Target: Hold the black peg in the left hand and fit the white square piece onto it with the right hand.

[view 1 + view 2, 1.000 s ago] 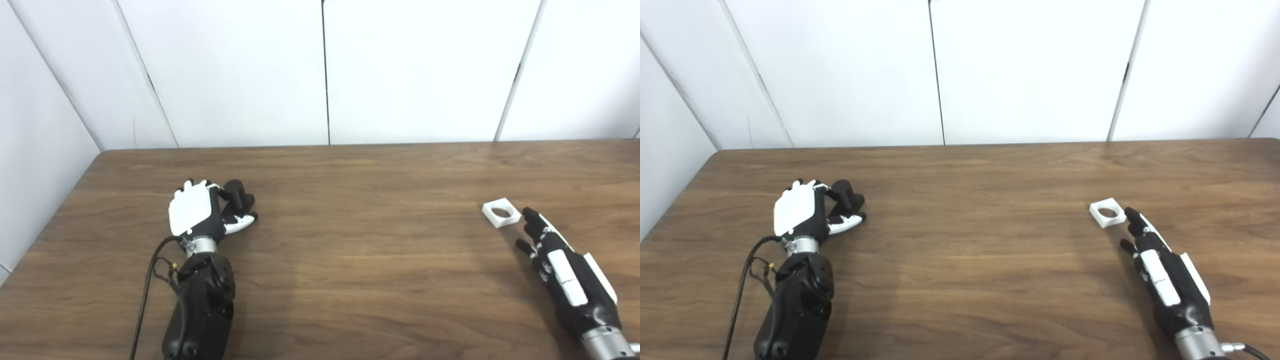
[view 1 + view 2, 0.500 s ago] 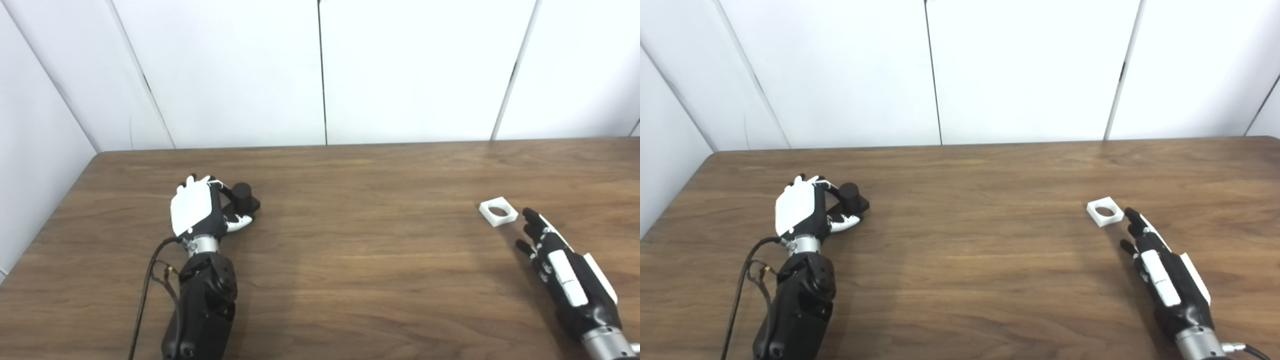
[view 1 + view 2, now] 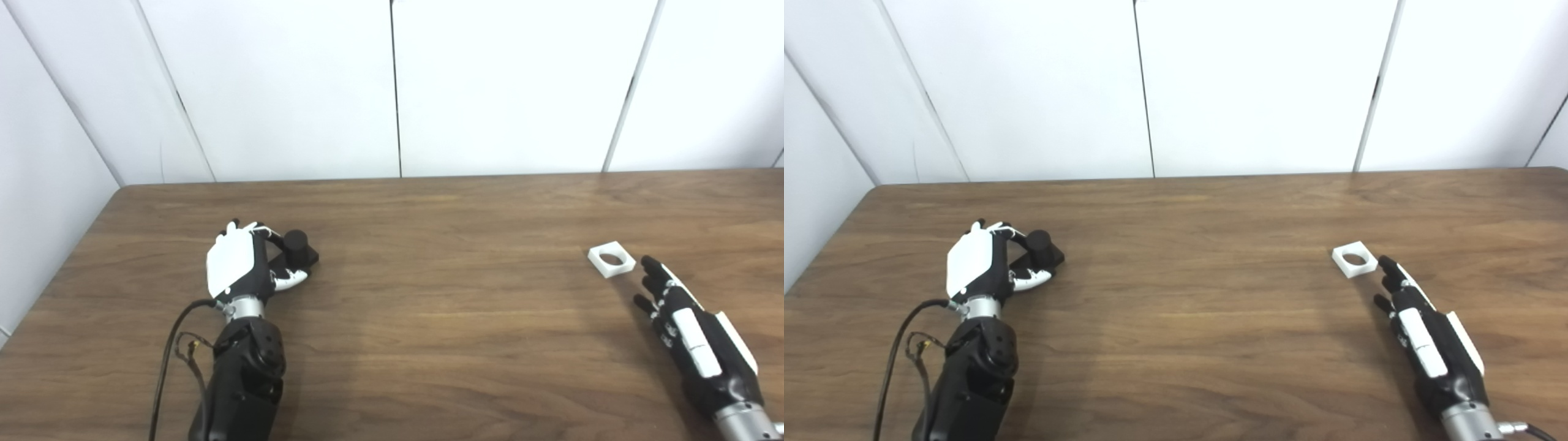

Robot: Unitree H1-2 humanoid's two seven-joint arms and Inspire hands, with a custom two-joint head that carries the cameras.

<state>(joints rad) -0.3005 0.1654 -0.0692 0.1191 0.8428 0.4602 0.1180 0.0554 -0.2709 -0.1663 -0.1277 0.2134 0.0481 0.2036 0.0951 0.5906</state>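
The black peg (image 3: 298, 244), a short cylinder on a square base, stands upright on the wooden table (image 3: 441, 306) at the left. My left hand (image 3: 240, 264) is curled around it, with the fingers behind the peg and the thumb in front of its base. The white square piece (image 3: 611, 260), which has a round hole, lies flat on the table at the right. My right hand (image 3: 686, 324) lies open and empty just in front of it. Its fingertips (image 3: 648, 264) are a short way from the piece and do not touch it.
The table's far edge meets a white panelled wall (image 3: 392, 86). Its left edge runs near my left arm (image 3: 242, 380), where a black cable (image 3: 168, 343) loops beside the forearm. A broad stretch of bare wood separates the two hands.
The peg was tilted in my left hand a second ago and now stands upright on its base. My left hand has drawn back slightly. My right hand and the white piece have barely moved.
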